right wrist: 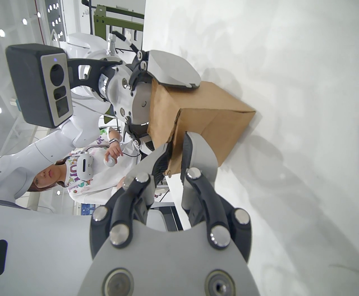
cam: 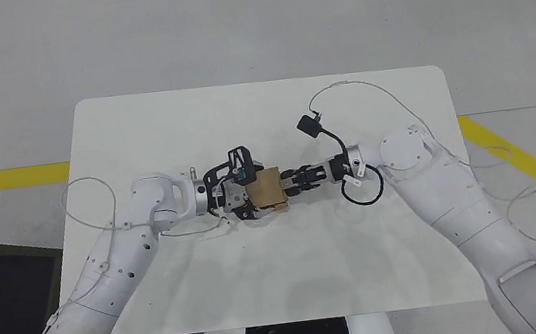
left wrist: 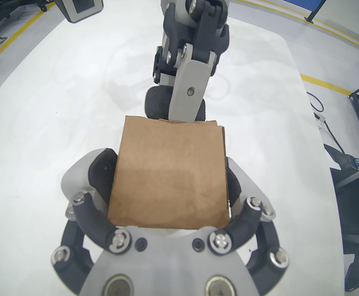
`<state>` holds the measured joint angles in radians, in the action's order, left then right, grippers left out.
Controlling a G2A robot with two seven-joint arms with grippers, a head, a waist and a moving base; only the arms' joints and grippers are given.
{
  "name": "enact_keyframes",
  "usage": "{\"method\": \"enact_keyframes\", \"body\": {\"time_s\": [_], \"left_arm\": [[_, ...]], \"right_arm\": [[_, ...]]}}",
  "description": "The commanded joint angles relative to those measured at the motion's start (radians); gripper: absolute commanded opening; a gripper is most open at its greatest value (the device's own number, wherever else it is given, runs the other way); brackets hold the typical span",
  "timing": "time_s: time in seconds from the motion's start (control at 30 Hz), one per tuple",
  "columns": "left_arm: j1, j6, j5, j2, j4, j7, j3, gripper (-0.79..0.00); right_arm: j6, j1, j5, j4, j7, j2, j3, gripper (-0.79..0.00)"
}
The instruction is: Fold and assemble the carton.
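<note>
1. I count one carton (cam: 269, 189), plain brown cardboard. It is in the air near the middle of the one white table (cam: 381, 264), right between my two claws.
2. The left claw (cam: 248, 192) is wide open around the carton. In its wrist view, its two fingers (left wrist: 98, 173) stand wide open on opposite sides of the box, with the black pads touching the cardboard.
3. The right claw (cam: 292, 182) meets the carton from the opposite side and is opening. In the right wrist view, its two fingers stand a little apart with a single cardboard wall between them, at a ragged edge.
4. From the left wrist view, that same claw is at the carton's far edge, with one grey finger on top and one black pad behind.
5. In the right wrist view, the carton is box-shaped, and its lower side is clear of the table.
6. Both claws touch the carton, and they do not touch each other.
</note>
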<state>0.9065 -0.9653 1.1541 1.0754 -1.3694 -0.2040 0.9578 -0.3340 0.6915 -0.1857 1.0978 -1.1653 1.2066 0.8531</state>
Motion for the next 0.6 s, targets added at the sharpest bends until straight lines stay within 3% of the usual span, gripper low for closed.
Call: {"method": "enact_keyframes", "body": {"time_s": [0.0,0.2,0.5,0.53,0.57], "left_arm": [[0.001,-0.001,0.001,-0.001,0.001,-0.001,0.001,0.000],[0.004,0.000,0.000,-0.002,-0.003,-0.004,0.005,0.000],[0.002,-0.001,-0.089,-0.004,0.005,-0.015,0.027,0.000],[0.000,-0.008,-0.111,-0.006,0.004,-0.031,0.034,0.000],[-0.002,-0.012,-0.132,-0.008,0.002,-0.045,0.042,0.000]], "right_arm": [[0.004,0.005,0.002,0.004,-0.005,-0.006,0.015,-0.594],[0.026,0.046,-0.004,0.060,-0.018,-0.033,0.087,-0.570],[0.016,0.131,0.023,0.188,-0.004,-0.076,0.205,-0.446],[0.002,0.140,0.029,0.200,0.004,-0.080,0.217,-0.379],[-0.017,0.148,0.033,0.214,0.010,-0.083,0.228,-0.086]]}}
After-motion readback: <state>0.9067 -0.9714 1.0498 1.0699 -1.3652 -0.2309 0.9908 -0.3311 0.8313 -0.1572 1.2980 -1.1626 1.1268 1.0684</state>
